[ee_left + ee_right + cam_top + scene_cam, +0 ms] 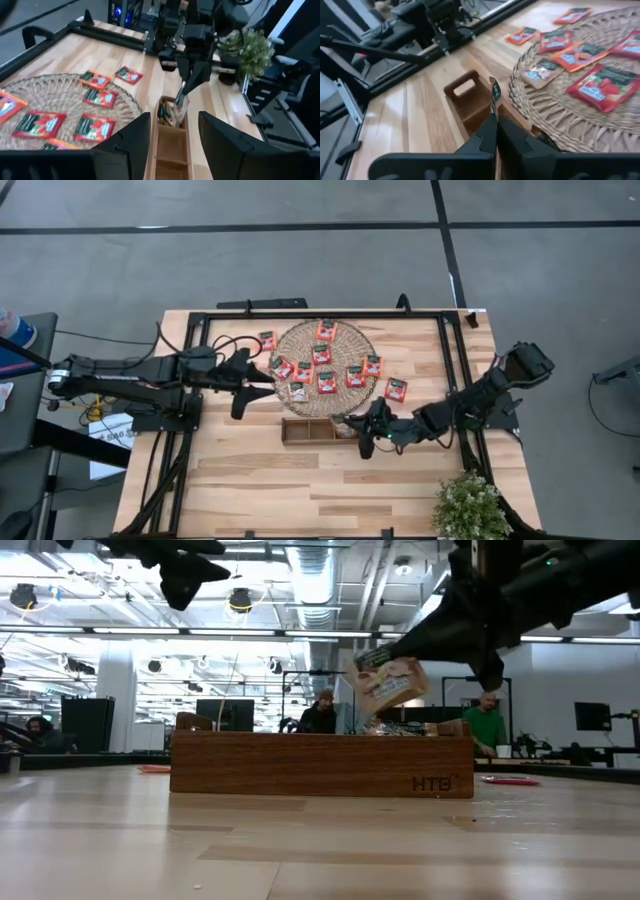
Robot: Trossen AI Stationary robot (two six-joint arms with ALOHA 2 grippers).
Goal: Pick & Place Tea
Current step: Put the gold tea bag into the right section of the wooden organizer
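Observation:
Several red tea sachets [327,381] lie flat on the round woven mat [340,340]. One more [397,389] lies on the table right of the mat and another [267,340] to its left. The wooden tray [300,430] stands just in front of the mat. My right gripper [352,423] hovers over the tray's right end, shut on a pale sachet [388,683]. That end compartment [167,115] holds other sachets. My left gripper [262,377] stands open at the mat's left edge with nothing between its fingers [135,137]. My right gripper pinches the pale sachet between its two fingertips [490,127] by one edge [495,100]. The fingers slant down from the table's right. The sachet hangs tilted below them, clear of the tray's top edge and over its right-end compartment.
A potted plant [468,505] stands at the near right corner. A black metal frame [450,350] runs around the table. Bare wood [270,480] lies in front of the tray. People sit in the room behind the table.

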